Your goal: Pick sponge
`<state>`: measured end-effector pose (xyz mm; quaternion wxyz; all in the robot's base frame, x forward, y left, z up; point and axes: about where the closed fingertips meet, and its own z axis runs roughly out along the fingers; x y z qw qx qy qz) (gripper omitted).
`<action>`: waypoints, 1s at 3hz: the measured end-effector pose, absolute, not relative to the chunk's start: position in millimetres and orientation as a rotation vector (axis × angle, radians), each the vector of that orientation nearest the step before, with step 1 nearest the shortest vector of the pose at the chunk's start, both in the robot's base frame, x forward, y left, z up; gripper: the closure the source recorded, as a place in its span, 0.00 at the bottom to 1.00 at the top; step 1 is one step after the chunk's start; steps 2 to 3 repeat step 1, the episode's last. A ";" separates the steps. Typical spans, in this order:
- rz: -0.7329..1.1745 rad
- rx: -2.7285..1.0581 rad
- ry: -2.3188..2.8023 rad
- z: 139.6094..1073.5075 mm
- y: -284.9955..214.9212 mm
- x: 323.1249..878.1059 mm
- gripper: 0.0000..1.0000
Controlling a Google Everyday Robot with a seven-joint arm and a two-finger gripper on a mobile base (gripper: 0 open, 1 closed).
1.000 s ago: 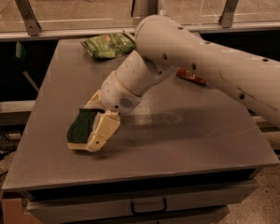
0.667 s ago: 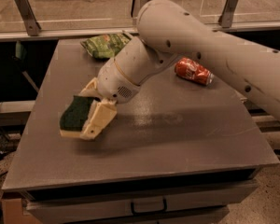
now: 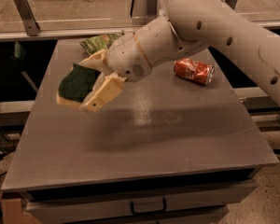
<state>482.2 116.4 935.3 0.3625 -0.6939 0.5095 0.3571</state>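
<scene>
The sponge (image 3: pixel 76 84) has a dark green top over pale yellow foam. It is held between the cream fingers (image 3: pixel 101 95) of my gripper (image 3: pixel 86 85), lifted clear above the grey table (image 3: pixel 144 134) over its left part. The gripper is shut on the sponge. One finger runs along the sponge's near side, the other along its far side. The white arm reaches in from the upper right.
A red soda can (image 3: pixel 193 71) lies on its side at the table's right back. A light green snack bag (image 3: pixel 99 42) lies at the back, partly behind the arm. A metal rail (image 3: pixel 84 20) runs behind the table. Drawers (image 3: pixel 144 204) sit below the front edge.
The gripper has risen and moved toward the back left with the sponge in it, lifting the sponge off the table. The can has come into full view.
</scene>
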 end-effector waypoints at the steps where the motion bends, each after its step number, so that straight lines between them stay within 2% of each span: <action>1: 0.931 -1.776 1.298 939.2 116.8 481.3 1.00; 3: 0.931 -1.776 1.298 939.2 116.8 481.3 1.00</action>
